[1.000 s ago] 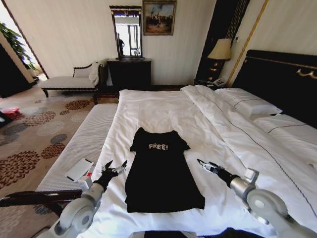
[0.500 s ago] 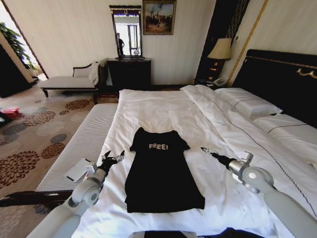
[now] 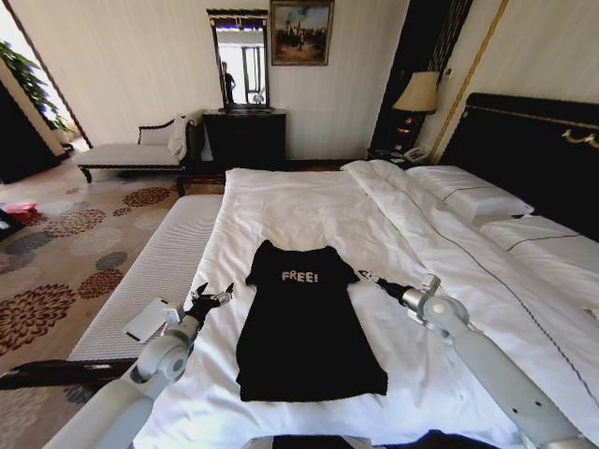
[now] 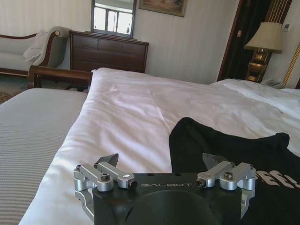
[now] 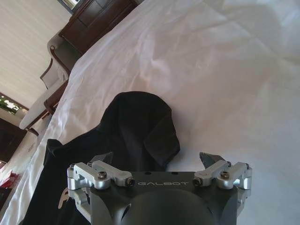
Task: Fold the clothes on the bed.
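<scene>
The clothes are one black T-shirt [image 3: 304,327] with white "FREE!" lettering, lying flat, collar away from me, on the white bed [image 3: 299,201]. My left gripper [image 3: 211,296] hovers open just off the shirt's left edge, beside its sleeve. In the left wrist view the open left gripper [image 4: 161,161] faces the shirt's sleeve and shoulder [image 4: 225,150] over the bed [image 4: 126,108]. Near the other sleeve my right gripper [image 3: 366,277] stands open. In the right wrist view that black sleeve [image 5: 140,124] lies just ahead of the open right gripper [image 5: 155,160].
A grey striped bench [image 3: 164,262] runs along the bed's left side with a flat white object [image 3: 150,320] on it. Pillows [image 3: 468,198] and a dark headboard [image 3: 533,150] are at the right. A chaise longue [image 3: 126,154], dresser [image 3: 245,138] and lamp [image 3: 416,94] stand beyond.
My right gripper has moved forward and left, reaching toward the shirt's right sleeve. My left gripper has moved forward along the shirt's left edge. The shirt has not moved.
</scene>
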